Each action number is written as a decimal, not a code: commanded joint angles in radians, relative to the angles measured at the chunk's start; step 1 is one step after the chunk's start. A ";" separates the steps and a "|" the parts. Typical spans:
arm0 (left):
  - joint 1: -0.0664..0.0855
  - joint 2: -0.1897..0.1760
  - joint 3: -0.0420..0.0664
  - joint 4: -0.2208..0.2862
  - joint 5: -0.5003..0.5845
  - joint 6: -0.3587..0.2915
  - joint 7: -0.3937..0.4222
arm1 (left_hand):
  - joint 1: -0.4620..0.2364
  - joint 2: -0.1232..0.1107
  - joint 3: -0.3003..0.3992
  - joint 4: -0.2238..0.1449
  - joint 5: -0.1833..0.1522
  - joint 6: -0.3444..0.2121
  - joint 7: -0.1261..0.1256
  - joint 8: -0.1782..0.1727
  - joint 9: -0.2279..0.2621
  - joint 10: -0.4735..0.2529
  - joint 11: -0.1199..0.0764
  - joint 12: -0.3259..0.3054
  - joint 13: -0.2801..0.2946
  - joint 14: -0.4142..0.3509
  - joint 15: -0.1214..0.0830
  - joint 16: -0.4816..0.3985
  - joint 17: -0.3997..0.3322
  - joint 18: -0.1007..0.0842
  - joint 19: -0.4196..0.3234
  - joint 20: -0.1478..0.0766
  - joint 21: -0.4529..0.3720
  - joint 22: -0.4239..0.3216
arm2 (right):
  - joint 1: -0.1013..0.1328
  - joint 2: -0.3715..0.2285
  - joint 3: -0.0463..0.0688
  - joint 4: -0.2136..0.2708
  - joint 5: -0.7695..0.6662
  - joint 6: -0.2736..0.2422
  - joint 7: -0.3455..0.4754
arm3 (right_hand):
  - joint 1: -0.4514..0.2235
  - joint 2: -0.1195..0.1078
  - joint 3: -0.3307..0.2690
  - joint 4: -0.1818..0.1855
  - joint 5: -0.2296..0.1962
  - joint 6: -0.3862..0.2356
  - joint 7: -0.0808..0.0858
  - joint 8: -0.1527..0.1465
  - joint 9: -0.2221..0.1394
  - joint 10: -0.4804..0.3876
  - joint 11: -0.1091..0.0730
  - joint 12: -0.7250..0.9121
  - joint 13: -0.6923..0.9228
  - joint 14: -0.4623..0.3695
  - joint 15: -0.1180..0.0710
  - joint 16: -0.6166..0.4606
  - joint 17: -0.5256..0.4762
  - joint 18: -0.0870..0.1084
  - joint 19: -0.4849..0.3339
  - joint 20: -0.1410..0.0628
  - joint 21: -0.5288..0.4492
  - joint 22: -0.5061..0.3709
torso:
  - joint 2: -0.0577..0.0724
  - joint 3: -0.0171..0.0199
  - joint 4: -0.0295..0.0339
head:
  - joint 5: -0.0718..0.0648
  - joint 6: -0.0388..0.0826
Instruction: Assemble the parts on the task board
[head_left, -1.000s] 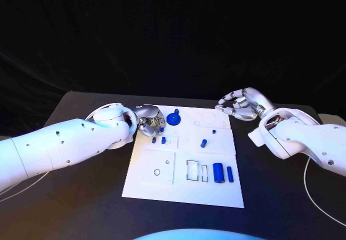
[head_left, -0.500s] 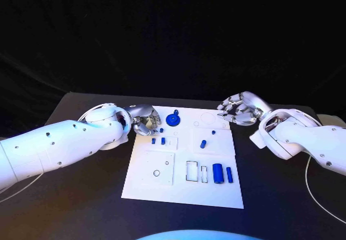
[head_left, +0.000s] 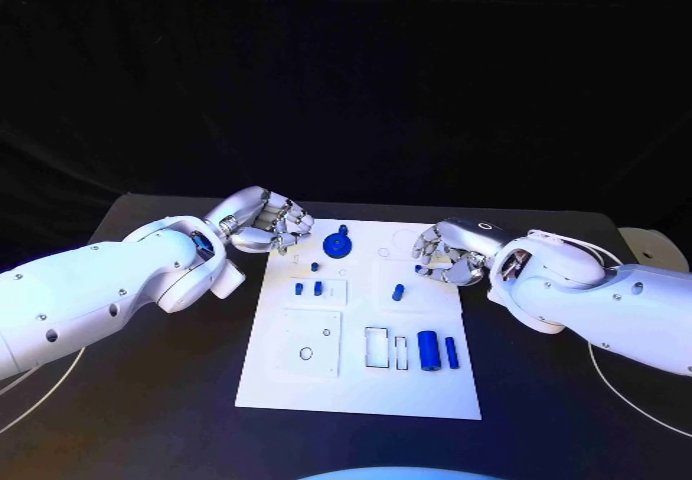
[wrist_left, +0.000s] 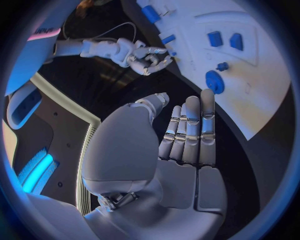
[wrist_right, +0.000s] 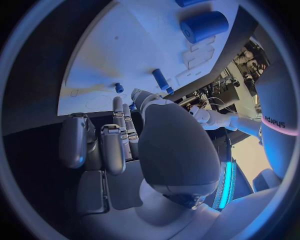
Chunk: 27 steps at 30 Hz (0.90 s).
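Both hands have shifted: left hand (head_left: 268, 224) now over the left edge of the task board (head_left: 361, 385), right hand (head_left: 450, 254) over it, each empty with fingers loosely apart.

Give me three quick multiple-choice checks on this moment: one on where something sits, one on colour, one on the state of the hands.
1. Where does the round disc-shaped part sit on the board?
A. Near the far edge, on the left hand's side
B. At the near edge, by the robot
C. Off the board, on the table

2. What colour are the two cylinders lying side by side on the board's near right area?
A. Red
B. Blue
C. Yellow

3. What are the hands holding?
A. The left hand grips the disc
B. The right hand holds a cylinder
C. Neither holds a part

Answers:
1. A, the head view shows the disc at the far end, just beside the left hand.
2. B, both show blue against the white board.
3. C, both wrist views show bare palms and fingers with nothing in them.
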 joint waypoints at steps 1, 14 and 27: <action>-0.001 -0.012 0.001 0.021 0.411 -0.056 0.191 | 0.009 0.006 0.009 0.000 0.005 0.001 0.002 0.005 -0.002 -0.001 -0.003 0.007 0.001 -0.002 0.000 -0.004 -0.004 0.008 0.001 -0.001 -0.005 -0.003 | -0.005 0.013 0.000 -0.006 -0.215 0.054 -0.082 | -0.004 -0.012 0.014 -0.003 -0.025 0.004 0.012 -0.009 -0.003 0.008 0.009 -0.015 -0.018 0.042 0.011 0.001 0.004 0.011 0.014 0.004 0.018 0.082 | 0.000 -0.0003 0.0012 | -0.008 0.000; -0.004 -0.030 0.001 0.048 0.581 -0.072 0.234 | 0.011 0.008 0.011 -0.001 0.005 -0.003 0.003 0.003 -0.004 -0.001 -0.002 0.011 0.002 0.000 0.000 -0.006 -0.006 0.008 0.004 -0.001 -0.007 -0.005 | -0.014 0.045 -0.001 -0.019 -0.307 0.058 -0.136 | 0.002 -0.008 0.058 -0.016 -0.036 0.017 0.014 -0.015 -0.005 0.027 0.010 -0.031 -0.050 0.044 0.012 0.005 0.012 0.005 0.028 0.006 0.046 0.101 | 0.001 0.0002 0.0009 | -0.006 0.000; -0.004 -0.035 0.001 0.040 0.598 -0.077 0.217 | 0.010 0.010 0.012 -0.001 0.005 -0.003 0.004 0.003 -0.004 -0.002 -0.002 0.012 0.001 0.000 0.000 -0.006 -0.008 0.008 0.006 -0.002 -0.008 -0.006 | -0.021 0.063 -0.001 -0.035 -0.304 0.090 -0.138 | 0.012 0.023 0.167 -0.073 -0.065 0.085 -0.008 0.007 0.006 0.110 -0.014 -0.035 -0.077 0.049 -0.007 0.014 0.029 -0.004 0.048 -0.009 0.089 0.132 | 0.001 0.0006 -0.0003 | -0.005 -0.002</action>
